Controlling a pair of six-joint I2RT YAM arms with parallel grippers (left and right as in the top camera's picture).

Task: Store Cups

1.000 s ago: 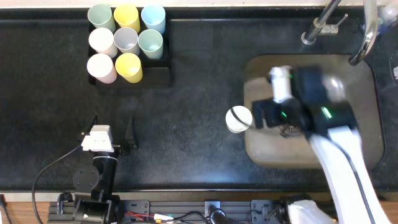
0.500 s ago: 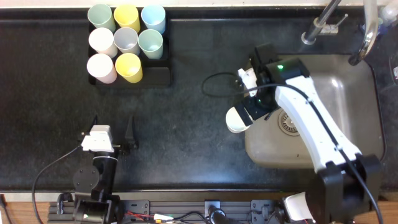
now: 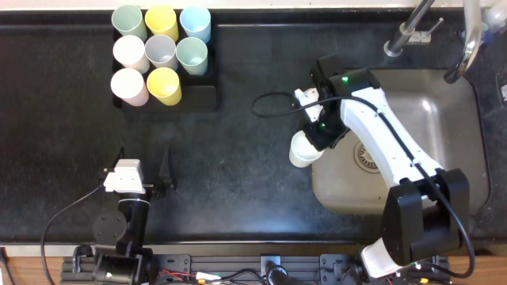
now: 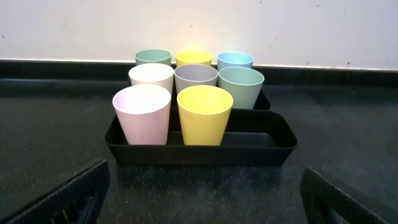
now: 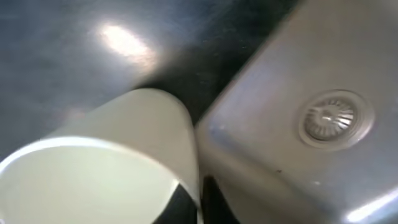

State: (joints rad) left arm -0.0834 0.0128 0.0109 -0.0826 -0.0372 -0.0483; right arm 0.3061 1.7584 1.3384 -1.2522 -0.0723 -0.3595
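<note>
My right pincer (image 3: pixel 314 139) grips a smooth cream cup (image 3: pixel 302 150) by its rim. The cup is tilted at the rounded lip where the speckled dark bench (image 3: pixel 238 182) meets the steel sink (image 3: pixel 451 111). From the wrist, the round drain (image 5: pixel 328 116) shows just past the cup. Open bench lies to the pincer's far side. My left pincer (image 3: pixel 142 160) stands open, well apart, facing a black tray (image 4: pixel 273 142) of tapered stored cups (image 4: pixel 196 78), with bare tray floor beside the front yellow one.

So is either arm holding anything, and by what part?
The right gripper holds a white cup by its rim, at the edge of the sink. The left gripper holds nothing.
</note>
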